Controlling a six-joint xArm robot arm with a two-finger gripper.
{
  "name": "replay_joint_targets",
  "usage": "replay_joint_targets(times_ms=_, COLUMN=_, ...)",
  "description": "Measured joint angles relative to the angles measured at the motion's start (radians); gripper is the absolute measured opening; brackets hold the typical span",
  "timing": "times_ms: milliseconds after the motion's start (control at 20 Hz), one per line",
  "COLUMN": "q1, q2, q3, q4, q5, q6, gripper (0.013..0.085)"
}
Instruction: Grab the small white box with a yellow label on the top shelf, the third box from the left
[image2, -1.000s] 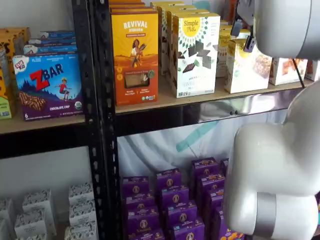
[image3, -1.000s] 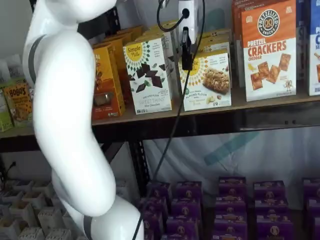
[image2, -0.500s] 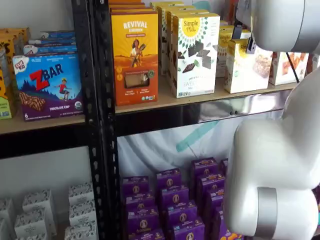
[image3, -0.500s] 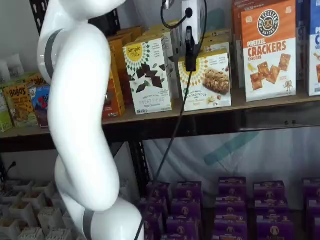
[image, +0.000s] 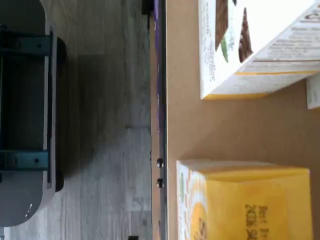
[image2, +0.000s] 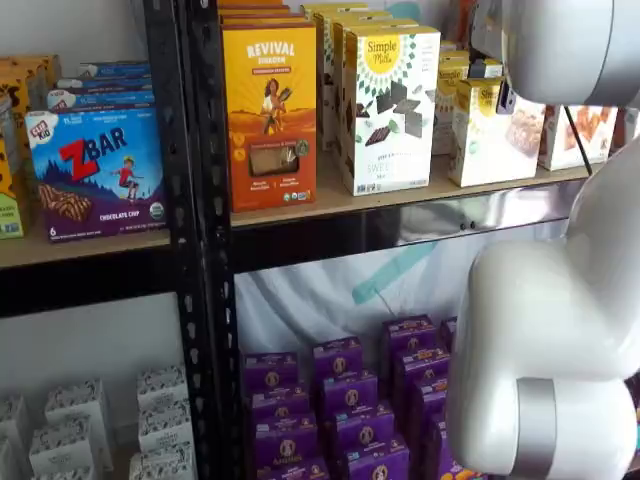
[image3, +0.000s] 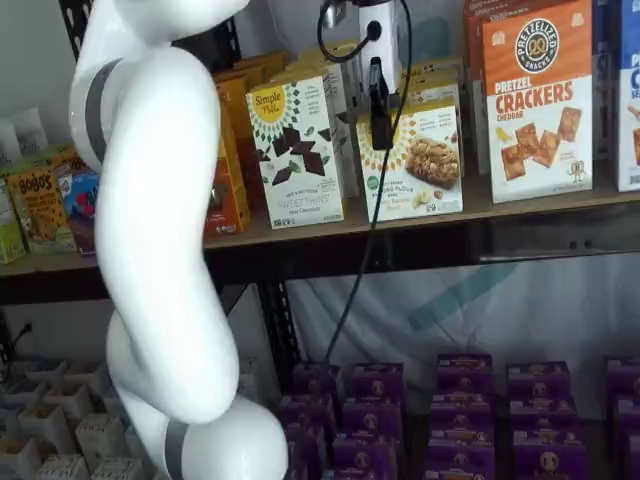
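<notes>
The small white box (image3: 422, 165) with its yellow label stands on the top shelf (image3: 520, 205), third in its row, and shows in both shelf views (image2: 484, 140). My gripper (image3: 380, 125) hangs just in front of the box's upper left corner. Only one black finger shows in the shelf views, side-on, and nothing is held; the jaws stand open. In a shelf view my white arm (image2: 560, 50) hides most of the gripper. The wrist view looks down on the box's yellow top (image: 250, 200) and the tan shelf board (image: 210, 130); black fingertips just show at its top and bottom edges.
A taller white box with chocolate shapes (image3: 296, 150) stands close on the left, with a gap of bare board between. An orange crackers box (image3: 537, 100) is on the right. Purple boxes (image3: 460, 400) fill the shelf below. The gripper's cable (image3: 360, 230) droops in front.
The gripper has edged slightly right, closer to the small white box's front. The arm's large white link has swung right and upward. The boxes have not moved.
</notes>
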Motion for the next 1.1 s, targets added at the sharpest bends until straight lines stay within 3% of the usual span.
replay_joint_targets(times_ms=550, q1=0.01, q2=-0.053, q3=0.066, q4=-0.012, q5=-0.035, q6=0.007, gripper=0.085)
replay_joint_targets(times_ms=650, q1=0.01, q2=-0.057, q3=0.071, q4=-0.012, q5=-0.041, q6=0.006, gripper=0.077)
replay_joint_targets(times_ms=750, q1=0.01, q2=-0.06, q3=0.075, q4=-0.011, q5=-0.048, q6=0.006, gripper=0.077)
replay_joint_targets(times_ms=1000, q1=0.01, q2=-0.065, q3=0.081, q4=-0.009, q5=-0.06, q6=0.006, gripper=0.061)
replay_joint_targets(times_ms=1100, q1=0.011, q2=-0.065, q3=0.082, q4=-0.01, q5=-0.063, q6=0.007, gripper=0.061)
